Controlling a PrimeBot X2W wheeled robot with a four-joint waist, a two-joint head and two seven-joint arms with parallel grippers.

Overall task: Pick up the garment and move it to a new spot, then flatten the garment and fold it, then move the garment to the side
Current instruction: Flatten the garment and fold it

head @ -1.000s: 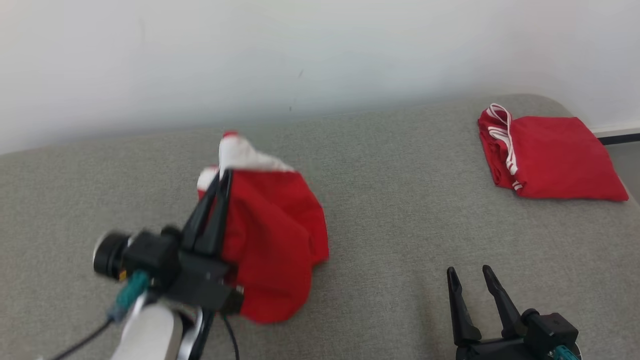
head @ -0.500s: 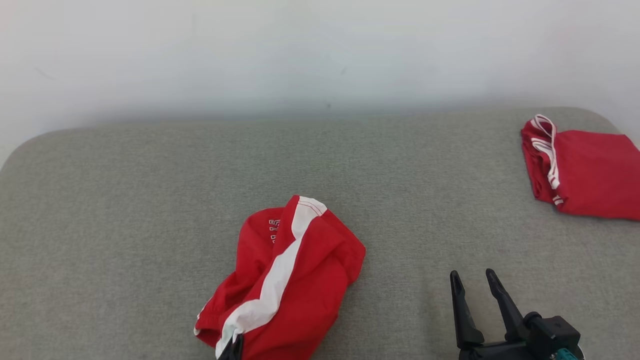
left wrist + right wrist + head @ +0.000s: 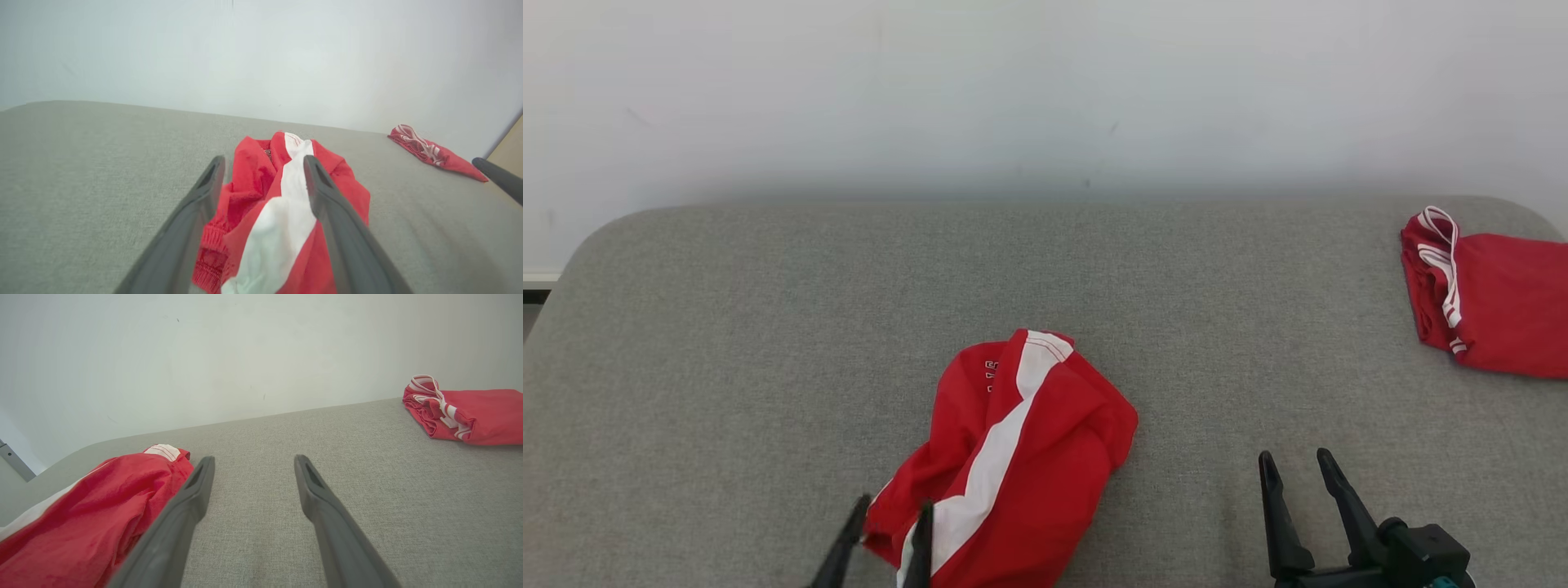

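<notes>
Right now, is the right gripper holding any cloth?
No, the right gripper stands open over the grey cushion with nothing between its fingers, and the crumpled red garment lies apart beside it.

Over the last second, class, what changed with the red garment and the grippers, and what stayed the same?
The left gripper lowered the crumpled garment onto the grey surface and let go; its jaws now stand apart around the near edge. The head camera shifted too. The right gripper stayed open and idle; the folded garment stayed at the far right.
</notes>
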